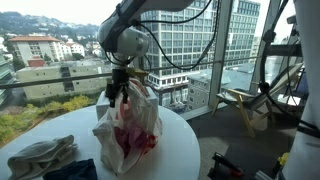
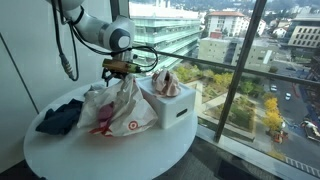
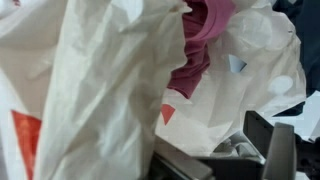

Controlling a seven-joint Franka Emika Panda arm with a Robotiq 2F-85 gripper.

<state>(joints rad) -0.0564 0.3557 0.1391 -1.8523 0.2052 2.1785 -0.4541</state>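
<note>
Wrist view, crumpled white bag (image 3: 100,70), red print, pink cloth (image 3: 203,35) inside, gripper (image 1: 120,88) width unclear.

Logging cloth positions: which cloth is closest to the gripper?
The magenta cloth inside the white bag, just below the gripper. The dark blue cloth and grey cloth lie loose on the table, farther off.
</note>
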